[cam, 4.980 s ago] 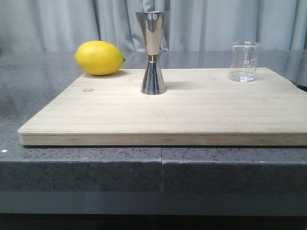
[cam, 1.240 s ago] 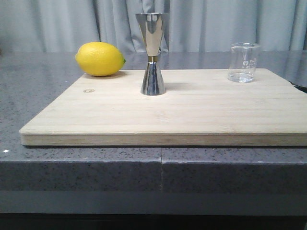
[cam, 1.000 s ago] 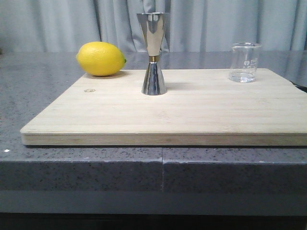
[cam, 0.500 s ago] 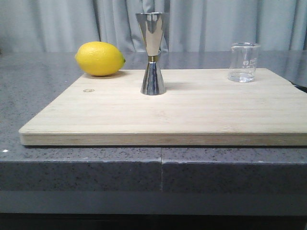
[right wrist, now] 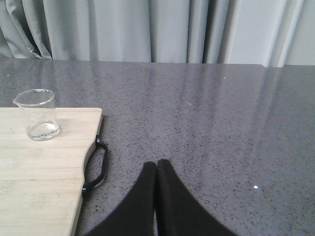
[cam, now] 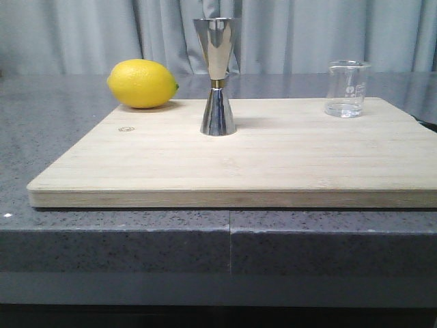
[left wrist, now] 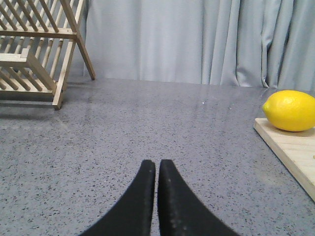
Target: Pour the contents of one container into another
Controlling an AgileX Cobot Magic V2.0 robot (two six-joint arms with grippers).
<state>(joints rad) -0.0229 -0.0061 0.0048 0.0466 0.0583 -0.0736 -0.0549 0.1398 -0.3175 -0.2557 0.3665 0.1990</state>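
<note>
The clear glass beaker point(cam: 348, 89) stands upright at the far right of the wooden cutting board point(cam: 252, 157), with a little clear liquid at its bottom; the right wrist view shows the beaker point(right wrist: 38, 115) too. The steel hourglass jigger point(cam: 218, 75) stands upright at the board's far middle. Neither arm shows in the front view. My left gripper point(left wrist: 156, 164) is shut and empty over the grey counter, left of the board. My right gripper point(right wrist: 156, 164) is shut and empty over the counter, right of the board's black handle point(right wrist: 96, 167).
A yellow lemon point(cam: 142, 83) lies at the board's far left corner, also seen as the lemon point(left wrist: 291, 110) in the left wrist view. A wooden dish rack point(left wrist: 37, 49) stands on the counter far to the left. Grey curtains hang behind the counter.
Apart from slight camera jitter, none.
</note>
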